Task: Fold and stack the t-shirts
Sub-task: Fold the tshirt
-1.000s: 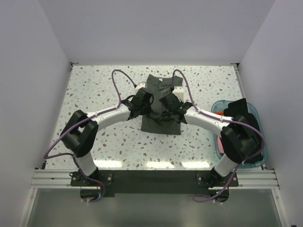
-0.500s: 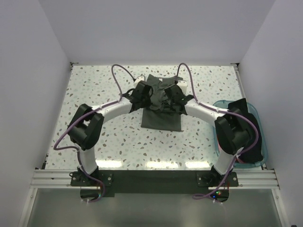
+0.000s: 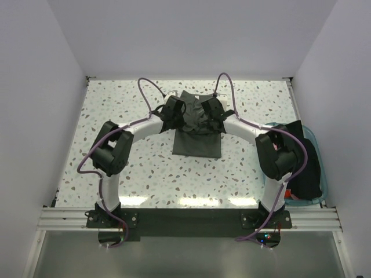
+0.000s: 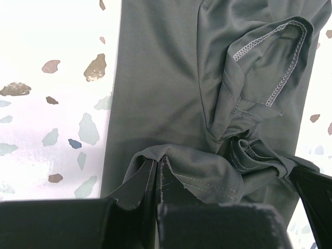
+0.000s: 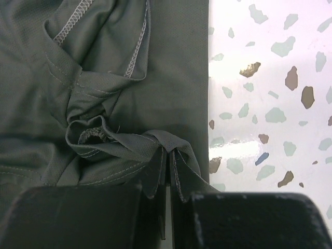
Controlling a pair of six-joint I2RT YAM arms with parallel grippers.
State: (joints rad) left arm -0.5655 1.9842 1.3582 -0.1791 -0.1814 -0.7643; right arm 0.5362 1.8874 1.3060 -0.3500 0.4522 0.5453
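Your left gripper [image 4: 157, 174] and right gripper [image 5: 169, 166] each pinch a fold of the dark grey-green t-shirt [image 3: 197, 145] lying on the speckled table [image 3: 116, 104].

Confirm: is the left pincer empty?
No, the left pincer is clamped on a pinched fold of the grey-green t-shirt.

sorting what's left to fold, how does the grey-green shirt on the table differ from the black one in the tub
The grey-green shirt lies spread on the table; the black shirt sits bunched in the teal tub. The grey-green shirt is pinched around its middle by the left gripper and the right gripper; the black shirt is touched by neither. Both are plain soft cloth.
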